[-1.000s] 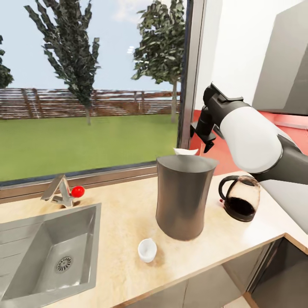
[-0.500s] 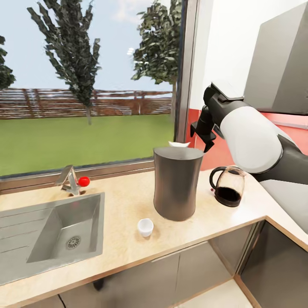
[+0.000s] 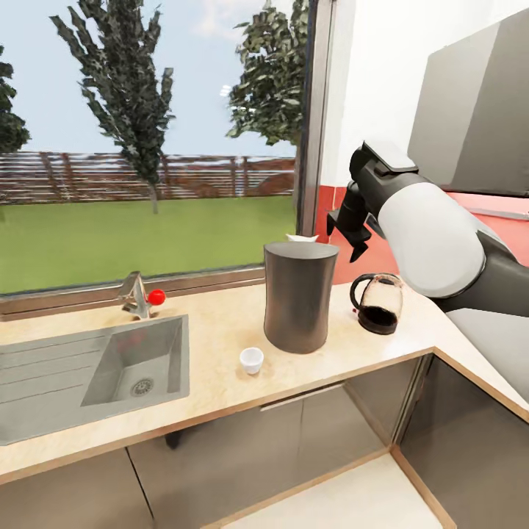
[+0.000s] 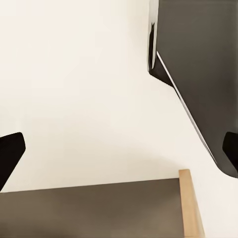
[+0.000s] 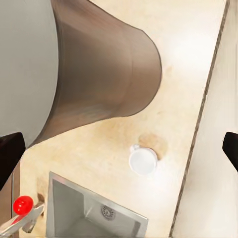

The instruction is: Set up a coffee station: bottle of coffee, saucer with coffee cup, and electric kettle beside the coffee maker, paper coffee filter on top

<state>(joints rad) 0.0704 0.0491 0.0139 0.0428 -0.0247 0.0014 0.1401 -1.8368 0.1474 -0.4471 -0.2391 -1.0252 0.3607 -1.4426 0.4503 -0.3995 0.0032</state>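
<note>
The coffee maker (image 3: 300,296), a tall dark grey cylinder pinched slightly at the waist, stands upright on the pale beige desk (image 3: 220,382) before a wide window. In the head view a white paper filter (image 3: 302,237) peeks over the back of its flat top. The glass kettle (image 3: 378,303), with black loop handle and dark base, sits near the coffee maker on the side away from the sink (image 3: 110,367), close to the desk's corner. A tiny white cup (image 3: 252,360) stands on the bare desk just in front of the coffee maker, apart from it, toward the sink. A tap with a red knob (image 3: 156,297) rises behind the sink.

The right end effector (image 3: 351,234) hangs above the desk on the near side of the coffee maker, before the red wall strip; its fingers point down with a gap between them, holding nothing. The right wrist view looks straight down and shows the coffee maker's (image 5: 94,79) flat grey top from above, the cup's (image 5: 143,161) round rim, and the sink's (image 5: 94,213) drain.

The left wrist view shows a pale wall and a dark panel (image 4: 198,74), its dark fingertips (image 4: 10,153) far apart at the picture's edges, nothing between them.
</note>
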